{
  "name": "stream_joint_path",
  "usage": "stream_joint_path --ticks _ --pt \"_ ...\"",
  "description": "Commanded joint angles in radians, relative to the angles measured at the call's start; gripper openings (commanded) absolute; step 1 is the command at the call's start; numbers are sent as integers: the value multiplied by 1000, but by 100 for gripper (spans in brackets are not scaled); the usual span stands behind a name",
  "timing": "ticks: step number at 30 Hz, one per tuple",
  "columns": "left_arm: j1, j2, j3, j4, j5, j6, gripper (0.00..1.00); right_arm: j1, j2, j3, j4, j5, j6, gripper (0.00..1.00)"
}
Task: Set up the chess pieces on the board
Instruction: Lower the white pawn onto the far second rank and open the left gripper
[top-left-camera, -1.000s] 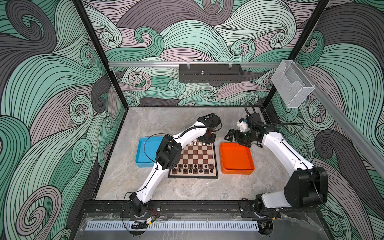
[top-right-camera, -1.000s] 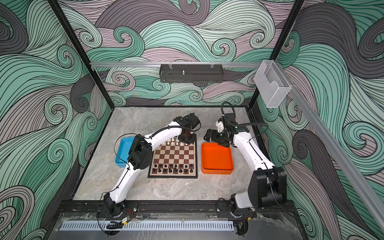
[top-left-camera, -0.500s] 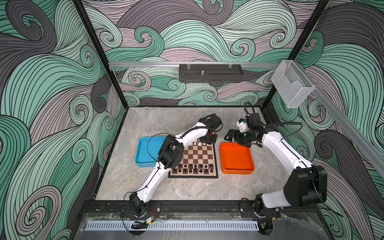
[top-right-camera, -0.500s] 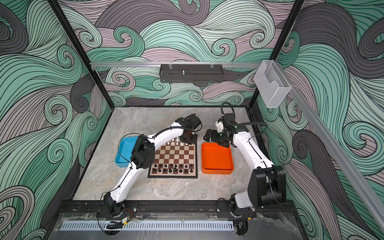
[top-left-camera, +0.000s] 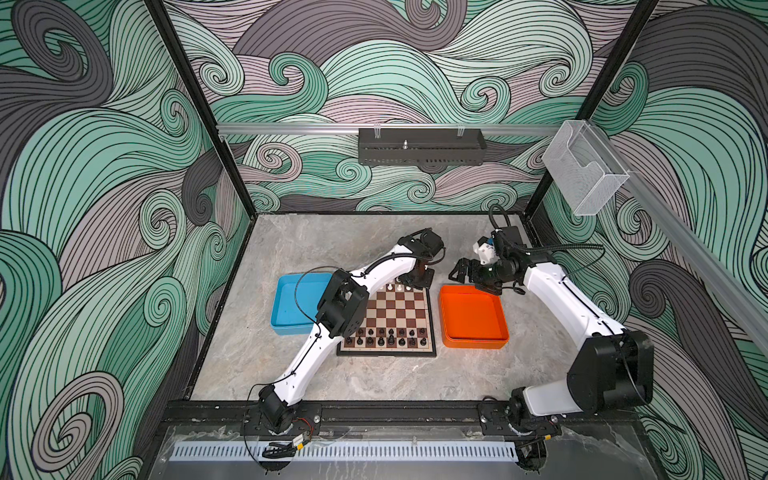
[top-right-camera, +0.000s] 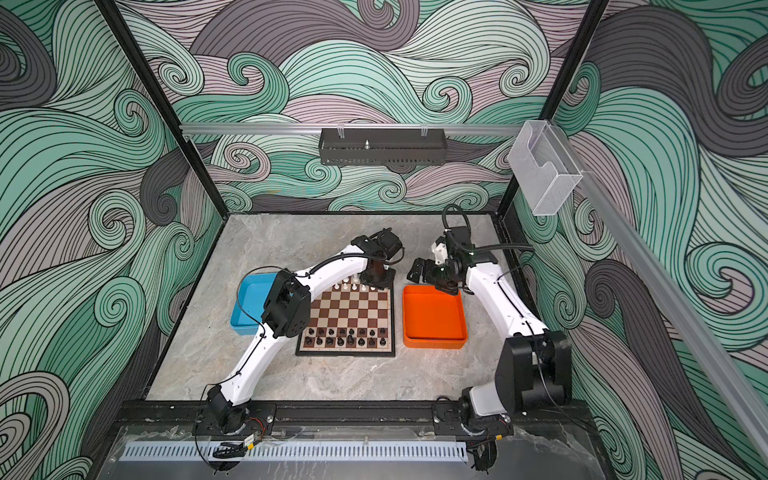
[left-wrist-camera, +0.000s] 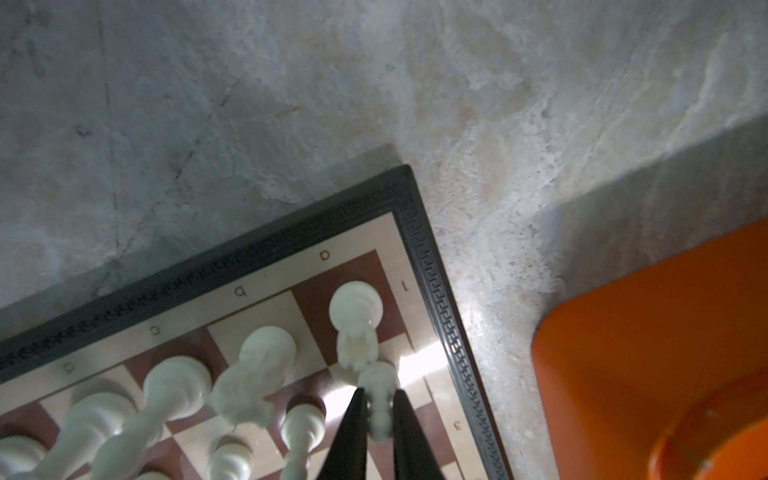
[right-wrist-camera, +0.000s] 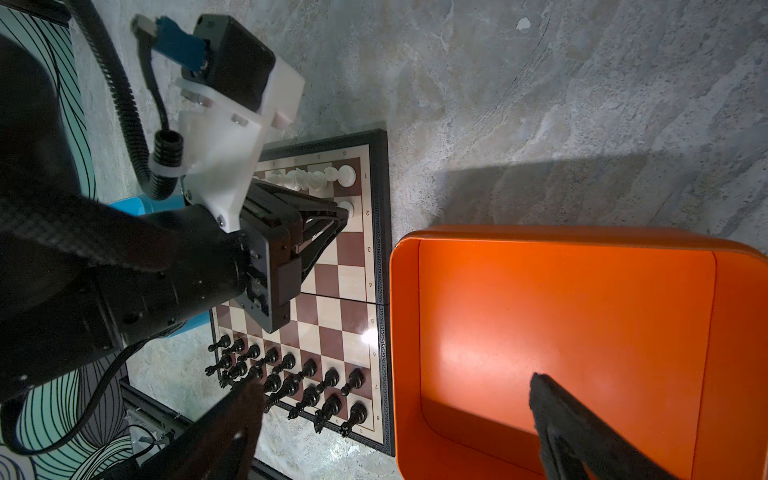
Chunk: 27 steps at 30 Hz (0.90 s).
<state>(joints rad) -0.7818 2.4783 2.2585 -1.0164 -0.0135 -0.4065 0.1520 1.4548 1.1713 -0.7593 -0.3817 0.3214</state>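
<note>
two smooth, bare-floored plastic holders w/ rounded corners: orange tray (right-wrist-camera: 582, 311) & blue tray (top-left-camera: 291, 303). left gripper (left-wrist-camera: 379, 399) pinches a white pawn (left-wrist-camera: 376, 378) at the checkered board (left-wrist-camera: 428, 257) corner, nxt to a rook (left-wrist-camera: 355, 309); right gripper (top-left-camera: 460, 271) gapes wide above orange tray.

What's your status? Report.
Left gripper shut on white pawn, beside rook at far corner of board. Right gripper open, over orange tray. Black rows standing; white rows partly hidden. Nothing in the way.
</note>
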Motion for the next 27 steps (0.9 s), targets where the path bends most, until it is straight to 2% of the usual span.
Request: stream_joint_path --ticks 1,8,27 --pt "-5 16 38 1 3 8 19 -5 12 5 0 -14 -10 99" --pt "-5 12 38 1 10 7 29 -5 15 8 -1 -16 -10 99" --pt "-7 -107 53 -36 29 17 44 -6 -20 7 0 -8 4 99"
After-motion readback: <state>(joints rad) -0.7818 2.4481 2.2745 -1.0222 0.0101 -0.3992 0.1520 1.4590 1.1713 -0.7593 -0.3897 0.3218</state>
